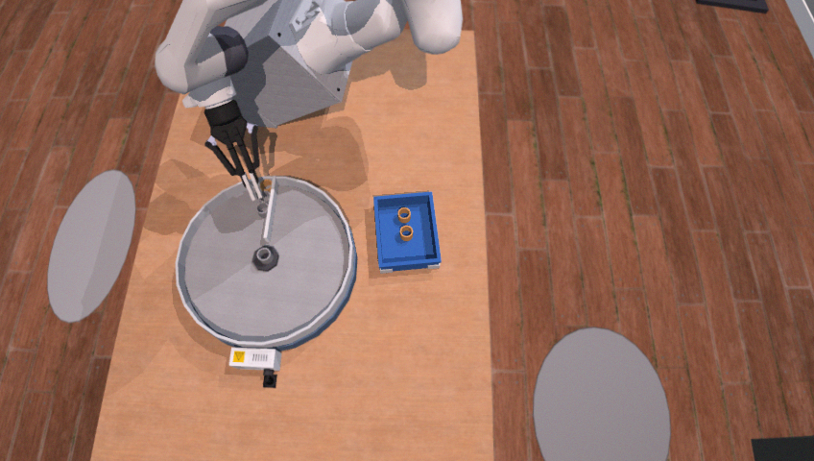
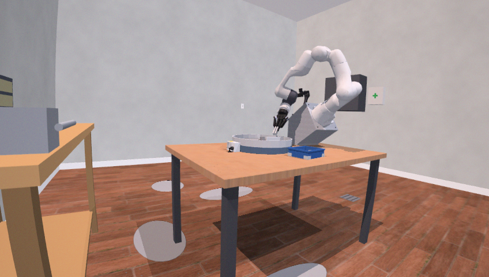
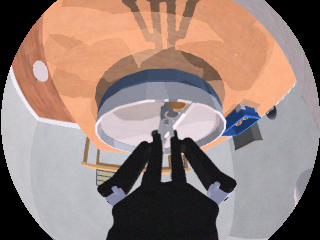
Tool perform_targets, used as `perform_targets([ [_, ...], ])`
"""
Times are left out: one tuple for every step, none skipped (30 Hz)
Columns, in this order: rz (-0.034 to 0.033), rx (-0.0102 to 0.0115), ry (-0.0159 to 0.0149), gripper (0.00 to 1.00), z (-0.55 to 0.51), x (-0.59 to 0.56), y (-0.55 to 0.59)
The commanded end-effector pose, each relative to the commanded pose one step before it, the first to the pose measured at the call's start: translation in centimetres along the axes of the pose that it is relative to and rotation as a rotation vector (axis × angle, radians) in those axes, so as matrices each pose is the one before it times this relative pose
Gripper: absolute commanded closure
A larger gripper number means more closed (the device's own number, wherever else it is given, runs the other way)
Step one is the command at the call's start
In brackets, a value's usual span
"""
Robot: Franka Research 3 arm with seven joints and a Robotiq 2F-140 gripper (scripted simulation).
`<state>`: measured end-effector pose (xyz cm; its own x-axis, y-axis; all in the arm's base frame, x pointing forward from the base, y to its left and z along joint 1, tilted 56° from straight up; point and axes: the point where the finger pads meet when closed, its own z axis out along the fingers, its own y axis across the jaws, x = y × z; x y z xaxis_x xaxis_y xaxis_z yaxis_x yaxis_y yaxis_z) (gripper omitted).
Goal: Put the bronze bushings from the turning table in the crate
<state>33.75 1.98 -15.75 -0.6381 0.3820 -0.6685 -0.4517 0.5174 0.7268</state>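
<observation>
The round grey turning table (image 1: 265, 265) stands on the wooden table, with a fixed rail (image 1: 268, 208) running from its hub to the far rim. A steel bushing (image 1: 262, 208) lies beside the rail. A small bronze bushing (image 1: 266, 183) shows at the far rim, right beside my fingertips; I cannot tell if it touches them. My gripper (image 1: 253, 191) (image 2: 275, 130) is shut, tilted, with its tips just above the far edge of the turning table. The blue crate (image 1: 406, 230) to the right holds two bronze bushings (image 1: 404, 214) (image 1: 406, 232). The wrist view shows the shut fingers over the turning table.
A dark hex hub (image 1: 265, 257) sits at the turning table's centre. A white control box (image 1: 254, 358) stands at its near edge. The robot's grey base block (image 1: 291, 85) stands at the back of the table.
</observation>
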Motion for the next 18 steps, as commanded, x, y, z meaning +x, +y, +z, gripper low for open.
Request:
perform_targets([
  [0.00051, -0.00010, -0.00127, 0.94, 0.406, 0.208, 0.134],
  [0.00000, 0.00000, 0.00000, 0.94, 0.131, 0.112, 0.023],
  [0.00000, 0.00000, 0.00000, 0.94, 0.118, 0.100, 0.020],
  [0.00000, 0.00000, 0.00000, 0.94, 0.084, 0.072, 0.015],
  [0.00000, 0.00000, 0.00000, 0.94, 0.041, 0.035, 0.007],
  [0.00000, 0.00000, 0.00000, 0.94, 0.000, 0.000, 0.000],
  [0.00000, 0.00000, 0.00000, 0.94, 0.000, 0.000, 0.000],
  [0.00000, 0.00000, 0.00000, 0.94, 0.007, 0.006, 0.001],
  [0.00000, 0.00000, 0.00000, 0.94, 0.000, 0.000, 0.000],
  [0.00000, 0.00000, 0.00000, 0.94, 0.000, 0.000, 0.000],
  [0.00000, 0.00000, 0.00000, 0.94, 0.000, 0.000, 0.000],
  [0.00000, 0.00000, 0.00000, 0.94, 0.000, 0.000, 0.000],
  [0.00000, 0.00000, 0.00000, 0.94, 0.000, 0.000, 0.000],
  [0.00000, 0.00000, 0.00000, 0.94, 0.000, 0.000, 0.000],
  [0.00000, 0.00000, 0.00000, 0.94, 0.000, 0.000, 0.000],
  [0.00000, 0.00000, 0.00000, 0.94, 0.000, 0.000, 0.000],
  [0.00000, 0.00000, 0.00000, 0.94, 0.000, 0.000, 0.000],
  [0.00000, 0.00000, 0.00000, 0.94, 0.000, 0.000, 0.000],
])
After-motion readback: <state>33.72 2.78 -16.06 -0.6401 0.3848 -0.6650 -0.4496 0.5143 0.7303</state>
